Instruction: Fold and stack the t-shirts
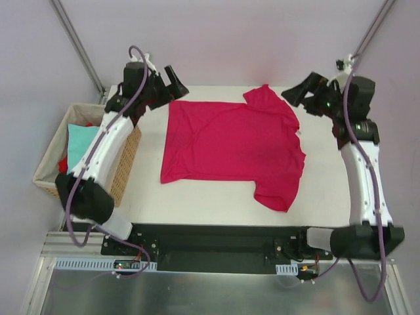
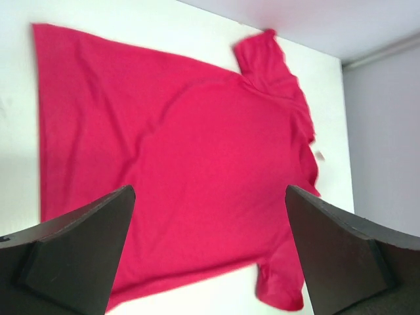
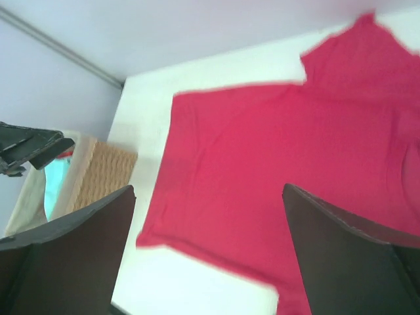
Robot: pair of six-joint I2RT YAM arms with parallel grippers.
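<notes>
**Left end effector (image 1: pixel 172 84) & right end effector (image 1: pixel 296 92): jaws spread wide, nothing held**

Both hang over the far corners of the crimson t-shirt (image 1: pixel 230 141), which lies flat mid-worktop (image 1: pixel 197 203). Pinch only the top layer and your fold will likely skew. The far sleeve (image 1: pixel 264 97) sits rumpled near the back edge, so a drag could pull it off. The teal t-shirt (image 1: pixel 80 139) & red t-shirt (image 1: pixel 63 164) are in the wicker basket (image 1: pixel 126 164) at left. Worktop's plain white and looks smooth. Walls (image 1: pixel 230 39) are pale lilac w/ metal posts (image 1: pixel 79 46).
</notes>
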